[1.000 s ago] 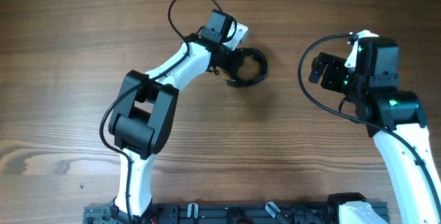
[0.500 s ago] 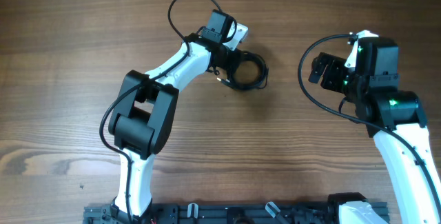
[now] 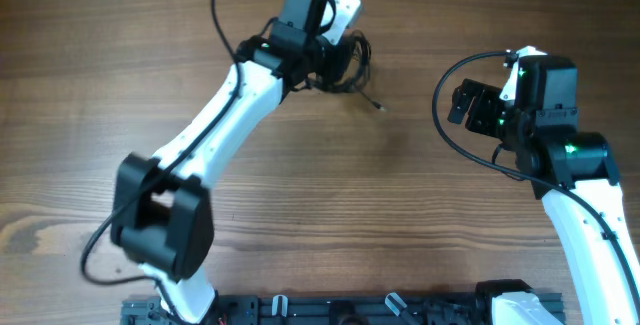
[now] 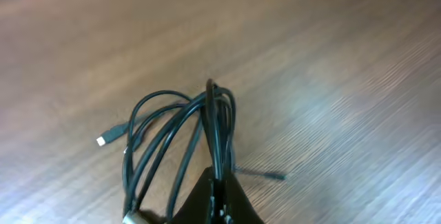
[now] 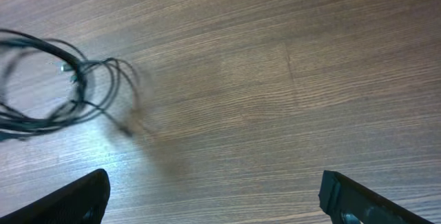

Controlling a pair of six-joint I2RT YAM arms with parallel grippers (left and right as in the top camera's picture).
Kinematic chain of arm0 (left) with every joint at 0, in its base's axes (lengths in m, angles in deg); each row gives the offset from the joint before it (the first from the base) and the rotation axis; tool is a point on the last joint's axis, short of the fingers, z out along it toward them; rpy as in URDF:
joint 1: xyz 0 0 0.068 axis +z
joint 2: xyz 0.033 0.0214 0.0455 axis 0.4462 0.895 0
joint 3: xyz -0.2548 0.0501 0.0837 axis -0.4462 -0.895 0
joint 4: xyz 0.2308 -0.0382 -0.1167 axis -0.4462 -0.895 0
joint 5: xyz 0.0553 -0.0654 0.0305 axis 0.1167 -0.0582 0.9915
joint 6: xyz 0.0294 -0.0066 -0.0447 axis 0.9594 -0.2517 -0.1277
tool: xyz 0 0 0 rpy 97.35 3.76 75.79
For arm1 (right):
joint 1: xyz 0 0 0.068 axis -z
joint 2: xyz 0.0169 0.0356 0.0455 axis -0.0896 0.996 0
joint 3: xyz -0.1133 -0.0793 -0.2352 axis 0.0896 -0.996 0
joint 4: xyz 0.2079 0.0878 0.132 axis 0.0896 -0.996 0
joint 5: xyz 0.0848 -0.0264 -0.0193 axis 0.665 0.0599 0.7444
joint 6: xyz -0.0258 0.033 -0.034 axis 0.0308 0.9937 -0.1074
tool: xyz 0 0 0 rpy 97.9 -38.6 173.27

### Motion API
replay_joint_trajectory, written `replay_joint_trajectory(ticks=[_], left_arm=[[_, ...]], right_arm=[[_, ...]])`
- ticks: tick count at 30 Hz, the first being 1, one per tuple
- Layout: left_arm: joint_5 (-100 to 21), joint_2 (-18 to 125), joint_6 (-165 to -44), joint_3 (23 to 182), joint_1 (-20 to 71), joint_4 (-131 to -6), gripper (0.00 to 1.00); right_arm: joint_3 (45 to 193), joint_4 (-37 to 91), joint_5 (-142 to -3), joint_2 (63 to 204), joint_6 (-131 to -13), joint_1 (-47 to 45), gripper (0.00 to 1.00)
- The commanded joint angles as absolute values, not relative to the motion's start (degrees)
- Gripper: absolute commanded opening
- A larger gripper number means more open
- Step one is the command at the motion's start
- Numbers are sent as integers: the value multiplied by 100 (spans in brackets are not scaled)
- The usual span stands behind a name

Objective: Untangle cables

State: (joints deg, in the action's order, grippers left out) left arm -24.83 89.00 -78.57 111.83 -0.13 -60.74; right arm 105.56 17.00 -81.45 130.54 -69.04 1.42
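Cables (image 4: 207,124) are seen pinched as one bunch of loops in the left claw (image 4: 218,195), which is closed tight on several strands at once. From above, the bunch is found at the far middle of the table (image 3: 90,75), at the tip of the left claw. The loops appear to be raised off the wood, though this cannot be told for sure. One silvery plug (image 4: 103,140) sticks out to the side, and a loose end (image 3: 379,106) trails toward the right. Further right, across a stretch of wood, the right claw (image 5: 213,182) is seen spread wide, with nothing held, well apart from the bunch. For the step to be done well, the bunch should be held firm while the loose end is taken near its tip by the right claw and drawn out slowly along its own run, so that no loop is pulled into a knot. A single strand should be picked, not the whole bunch.
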Motion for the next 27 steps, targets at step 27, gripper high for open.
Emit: replay_joint_trajectory(ticks=[27], left_arm=[[-2500,6703,-8665,11288,-22,-6382,36]], right_arm=[[10252,2774,-5457,13751,-8535,118,99]])
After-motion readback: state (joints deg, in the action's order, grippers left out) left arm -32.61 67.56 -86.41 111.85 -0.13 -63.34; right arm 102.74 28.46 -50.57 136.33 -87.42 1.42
